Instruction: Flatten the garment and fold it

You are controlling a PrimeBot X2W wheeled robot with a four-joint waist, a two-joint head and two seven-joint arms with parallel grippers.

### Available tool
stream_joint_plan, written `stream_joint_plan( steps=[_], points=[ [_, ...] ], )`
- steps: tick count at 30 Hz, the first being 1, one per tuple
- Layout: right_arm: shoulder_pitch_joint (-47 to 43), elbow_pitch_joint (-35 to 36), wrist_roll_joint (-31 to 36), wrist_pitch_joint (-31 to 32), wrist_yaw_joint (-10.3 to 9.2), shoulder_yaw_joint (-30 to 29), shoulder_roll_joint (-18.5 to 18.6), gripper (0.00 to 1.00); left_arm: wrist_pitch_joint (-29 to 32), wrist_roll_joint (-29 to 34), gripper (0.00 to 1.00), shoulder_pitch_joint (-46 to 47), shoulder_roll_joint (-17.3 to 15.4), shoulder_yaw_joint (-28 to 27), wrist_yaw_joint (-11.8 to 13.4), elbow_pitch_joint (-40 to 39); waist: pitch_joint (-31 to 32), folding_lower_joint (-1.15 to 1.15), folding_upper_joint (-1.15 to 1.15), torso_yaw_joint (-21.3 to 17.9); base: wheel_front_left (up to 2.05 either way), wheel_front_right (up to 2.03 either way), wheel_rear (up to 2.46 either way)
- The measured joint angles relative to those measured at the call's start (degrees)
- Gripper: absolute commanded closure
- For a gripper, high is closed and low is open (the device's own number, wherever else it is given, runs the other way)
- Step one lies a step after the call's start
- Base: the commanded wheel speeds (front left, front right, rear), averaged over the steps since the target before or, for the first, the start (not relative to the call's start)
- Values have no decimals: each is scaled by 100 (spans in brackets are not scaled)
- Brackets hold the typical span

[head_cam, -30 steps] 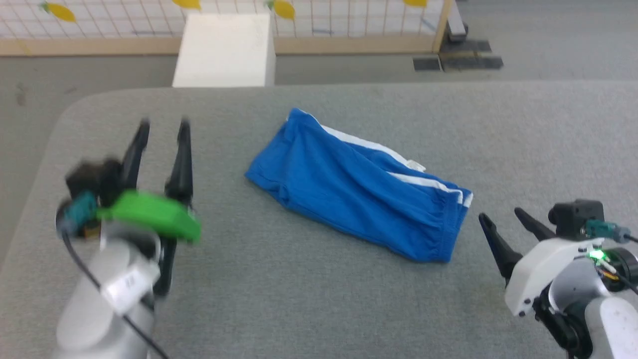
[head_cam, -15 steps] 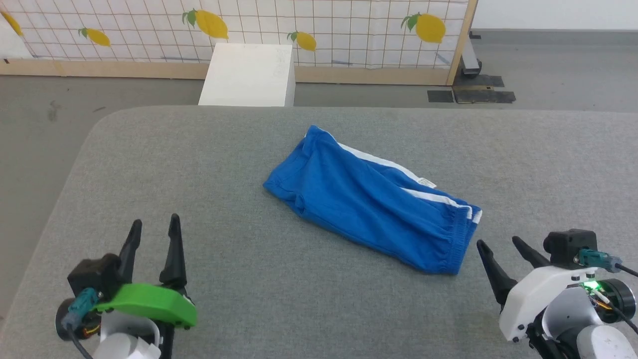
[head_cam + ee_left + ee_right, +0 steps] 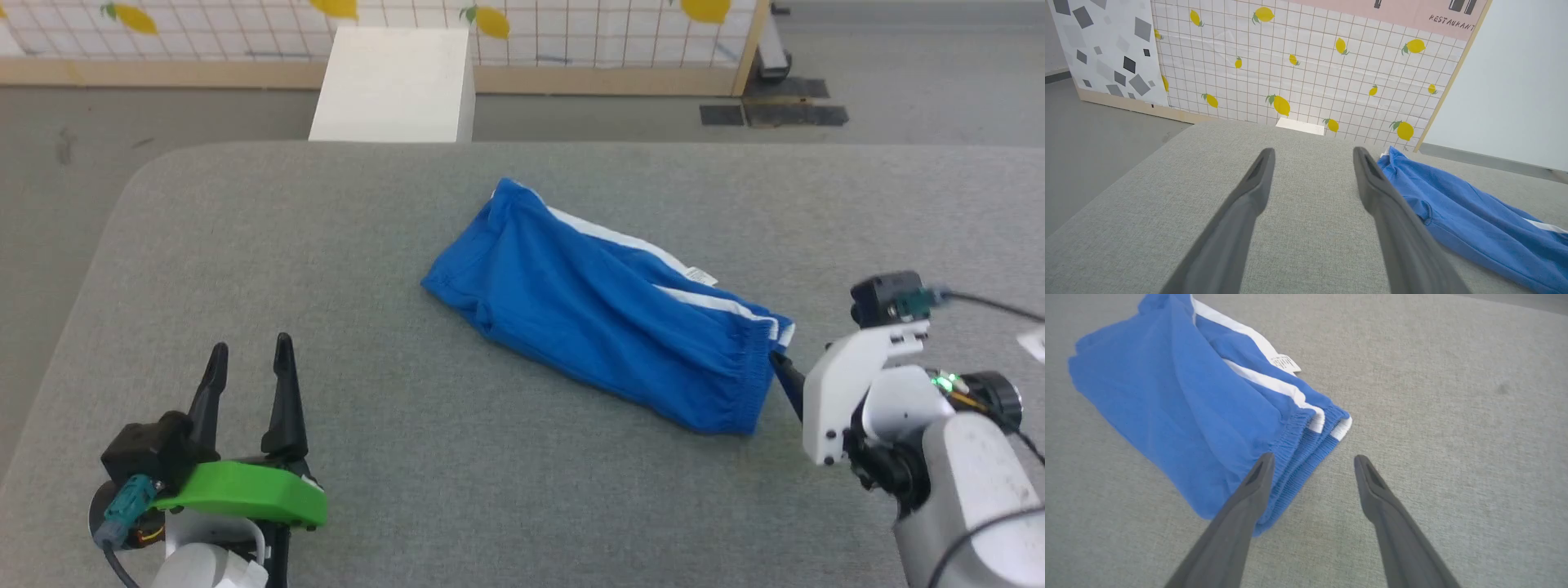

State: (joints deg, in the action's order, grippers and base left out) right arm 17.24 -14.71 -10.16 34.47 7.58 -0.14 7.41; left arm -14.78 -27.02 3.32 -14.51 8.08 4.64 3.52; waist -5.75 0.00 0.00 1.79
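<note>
- the garment (image 3: 604,318), a pair of bright blue shorts, lies about the middle of the grey padded table (image 3: 408,474), a little toward the far edge.
- it runs on a slant, one end pointing to the far left corner and the gathered waistband end (image 3: 1306,449) pointing to the near right.
- it is bunched and doubled over on itself rather than spread flat, with soft creases along its length.
- two white stripes (image 3: 1257,379) run along its far side, and a small white label (image 3: 1286,362) sticks out from that side onto the table.
- the left gripper (image 3: 251,345) sits by the near left corner, well apart from the shorts, fingers pointing to the far edge, spread wide and holding nothing.
- in its wrist view the bare table lies between its fingers, and the shorts lie off to the right.
- the right gripper (image 3: 1313,456) is at the waistband end, toward the right edge, jaws wide apart and gripping nothing.
- in its wrist view one finger reaches over the elastic hem and the other over bare table just beside it; i cannot tell whether that finger touches the cloth.
- past the far edge a white box (image 3: 392,82) stands on the grey floor (image 3: 49,204), against a tiled panel printed with lemons (image 3: 1298,73).
</note>
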Motion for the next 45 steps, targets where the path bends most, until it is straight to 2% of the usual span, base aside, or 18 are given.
stream_joint_plan(
  steps=[4,8,21,22,23,24,31,36,41,45],
  points=[
    [411,-426,263,538,0,-30,-8,0,1,40,0,3,55,-36,-41,-49,-167,0,0,102,0,0,0],
    [633,-723,442,740,0,-70,-49,0,0,73,0,21,105,-101,-81,-59,-344,0,0,222,0,0,0],
    [776,-1110,513,524,0,-316,-222,0,0,133,0,176,300,-191,-297,36,-774,0,0,490,0,0,0],
    [797,-1129,457,525,0,-315,-223,42,0,134,0,183,311,-196,-309,48,-788,0,0,493,0,0,0],
    [813,-1137,431,525,0,-305,-222,78,0,134,0,185,320,-204,-315,65,-794,0,0,491,0,0,0],
    [833,-1148,391,525,0,-293,-219,100,1,136,0,187,327,-214,-334,78,-796,0,0,483,0,0,0],
    [854,-1189,132,458,0,-142,-143,100,1,292,0,205,374,-293,-404,134,-701,0,0,422,0,0,0],
    [725,-1124,-151,508,0,-124,70,100,1,311,0,198,430,-318,-426,158,-539,0,0,376,0,0,0],
    [458,-955,-268,788,0,-397,671,100,0,344,0,183,459,-296,-467,186,-375,0,0,350,0,0,0],
    [259,-823,-127,1102,0,-867,1146,100,0,350,0,170,463,-265,-511,214,-302,0,0,357,0,0,0]
  ],
)
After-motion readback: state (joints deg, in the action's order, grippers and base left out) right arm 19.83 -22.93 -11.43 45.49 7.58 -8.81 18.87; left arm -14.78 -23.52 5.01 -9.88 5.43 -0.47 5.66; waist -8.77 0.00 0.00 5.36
